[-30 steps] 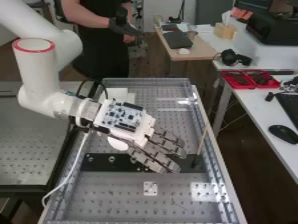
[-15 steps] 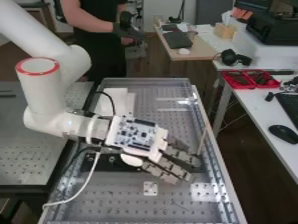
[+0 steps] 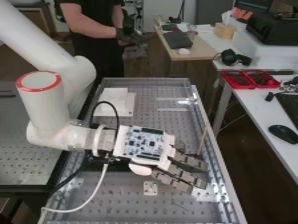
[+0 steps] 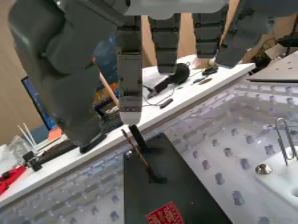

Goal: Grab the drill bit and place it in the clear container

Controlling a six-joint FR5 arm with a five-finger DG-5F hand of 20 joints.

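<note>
High view: straight-fingered hand (image 3: 186, 175) over bench (image 3: 123, 200)

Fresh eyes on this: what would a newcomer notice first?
Probably the big white arm with its red-ringed joint, at the high view's left. Next, the circuit board atop the dark robot hand over the perforated bench, then the red trays on the white table at that view's right.
</note>
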